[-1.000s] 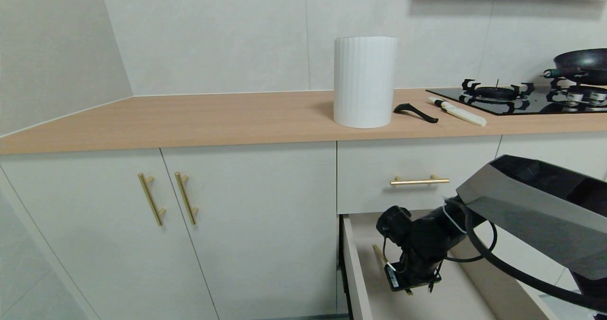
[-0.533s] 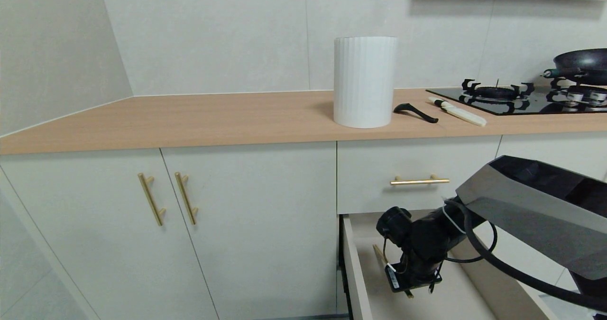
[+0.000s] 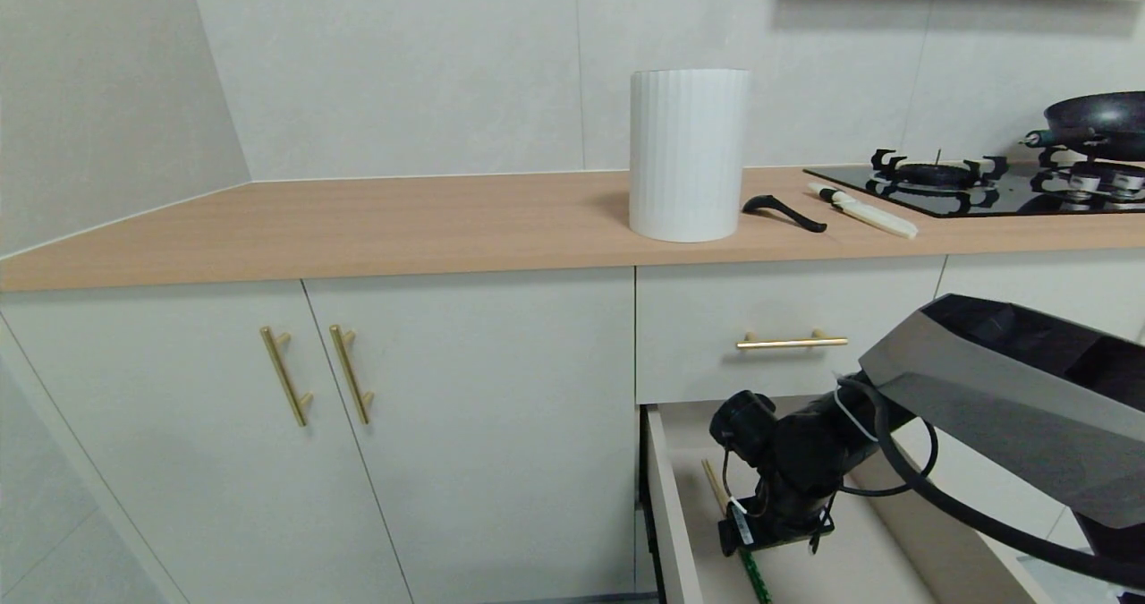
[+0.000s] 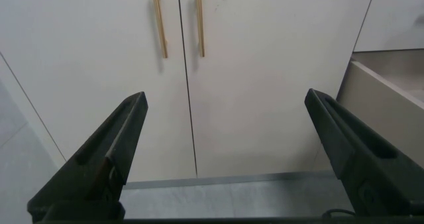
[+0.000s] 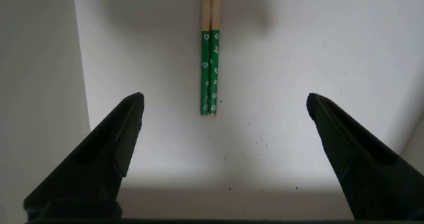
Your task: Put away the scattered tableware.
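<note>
A pair of chopsticks (image 5: 211,58) with green flowered ends lies flat on the floor of the open drawer (image 3: 669,523). My right gripper (image 5: 224,108) hangs open just above their green ends, touching nothing. In the head view the chopsticks (image 3: 754,575) stick out from under my right wrist. A black spoon (image 3: 783,211) and a white-bladed knife (image 3: 864,211) lie on the wooden countertop (image 3: 402,224), to the right of a tall white ribbed holder (image 3: 688,152). My left gripper (image 4: 225,98) is open and empty, low in front of the cabinet doors (image 4: 265,71).
A gas hob (image 3: 975,188) with a black pan (image 3: 1096,121) is at the counter's right end. A shut drawer with a gold handle (image 3: 792,342) sits above the open one. Gold handles (image 3: 318,376) stick out from the cabinet doors. The drawer's side walls stand close on both sides.
The chopsticks have left my right gripper and now lie on the drawer floor, their green ends showing past the wrist. The arm has barely moved.
</note>
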Controlling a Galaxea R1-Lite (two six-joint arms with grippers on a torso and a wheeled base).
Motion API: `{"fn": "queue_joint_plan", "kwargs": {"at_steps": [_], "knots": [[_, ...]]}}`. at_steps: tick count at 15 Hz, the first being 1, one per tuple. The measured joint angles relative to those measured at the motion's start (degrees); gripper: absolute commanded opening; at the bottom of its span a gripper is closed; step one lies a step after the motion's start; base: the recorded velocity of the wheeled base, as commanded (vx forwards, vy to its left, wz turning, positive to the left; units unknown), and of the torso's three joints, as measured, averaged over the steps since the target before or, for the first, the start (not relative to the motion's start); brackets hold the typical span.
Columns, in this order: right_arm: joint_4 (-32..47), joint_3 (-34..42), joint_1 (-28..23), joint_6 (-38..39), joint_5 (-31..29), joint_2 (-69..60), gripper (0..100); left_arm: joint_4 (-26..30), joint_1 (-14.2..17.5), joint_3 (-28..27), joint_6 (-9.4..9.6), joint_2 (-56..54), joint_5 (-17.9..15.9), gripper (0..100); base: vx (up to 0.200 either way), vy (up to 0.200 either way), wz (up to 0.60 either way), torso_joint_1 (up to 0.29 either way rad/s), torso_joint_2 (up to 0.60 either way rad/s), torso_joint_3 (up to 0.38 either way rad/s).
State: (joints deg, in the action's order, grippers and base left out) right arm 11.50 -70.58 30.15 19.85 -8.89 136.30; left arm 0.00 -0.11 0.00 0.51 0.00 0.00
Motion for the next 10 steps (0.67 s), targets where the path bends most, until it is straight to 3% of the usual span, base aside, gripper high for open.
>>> {"fn": "queue_joint_plan", "kwargs": {"at_steps": [5, 10], "knots": [[3.1, 0.2, -0.5, 0.3, 0.0, -4.1, 100, 0.0, 0.0, 0.0, 0.02, 0.0, 0.0, 100, 0.000, 0.000, 0.00, 0.000, 0.00, 0.000], [8.8, 0.5, -3.9, 0.2, 0.0, -20.6, 100, 0.0, 0.0, 0.0, 0.02, 0.0, 0.0, 100, 0.000, 0.000, 0.00, 0.000, 0.00, 0.000]]}}
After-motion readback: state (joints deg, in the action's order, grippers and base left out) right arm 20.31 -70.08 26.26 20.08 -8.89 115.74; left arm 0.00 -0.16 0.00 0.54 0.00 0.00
